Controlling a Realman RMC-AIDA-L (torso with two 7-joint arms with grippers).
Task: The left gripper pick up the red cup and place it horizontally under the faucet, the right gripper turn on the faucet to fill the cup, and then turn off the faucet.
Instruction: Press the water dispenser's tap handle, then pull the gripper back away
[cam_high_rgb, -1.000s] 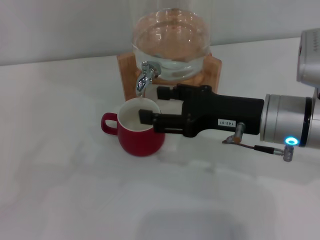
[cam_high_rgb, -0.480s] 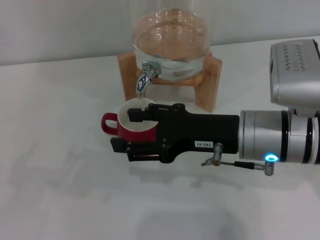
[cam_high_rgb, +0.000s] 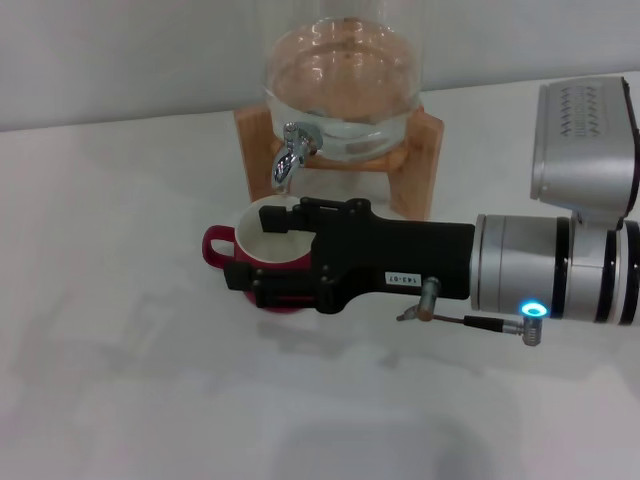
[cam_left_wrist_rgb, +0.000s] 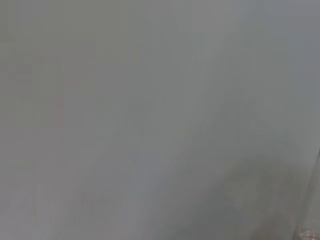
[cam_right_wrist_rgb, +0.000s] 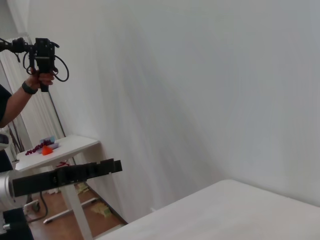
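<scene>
The red cup (cam_high_rgb: 280, 245) stands upright on the white table, its white inside under the chrome faucet (cam_high_rgb: 288, 155) of the glass jar (cam_high_rgb: 343, 90). My right gripper (cam_high_rgb: 252, 248) reaches in from the right, open. One of its fingers lies across the cup's mouth and the other in front of the cup's red wall. Whether they touch the cup I cannot tell. The cup's handle (cam_high_rgb: 214, 247) points left. My left gripper (cam_right_wrist_rgb: 114, 166) shows only close up in the right wrist view, held level away from the table.
The jar sits on a wooden stand (cam_high_rgb: 425, 150) at the back of the white table (cam_high_rgb: 120, 330). The left wrist view is a blank grey surface. Beyond the table's edge, the right wrist view shows a person's raised hand (cam_right_wrist_rgb: 37, 80) and a small white side table (cam_right_wrist_rgb: 65, 146).
My right gripper has moved left and nearer, from beside the faucet and cup to across the cup's front. The cup and the faucet have stayed in place.
</scene>
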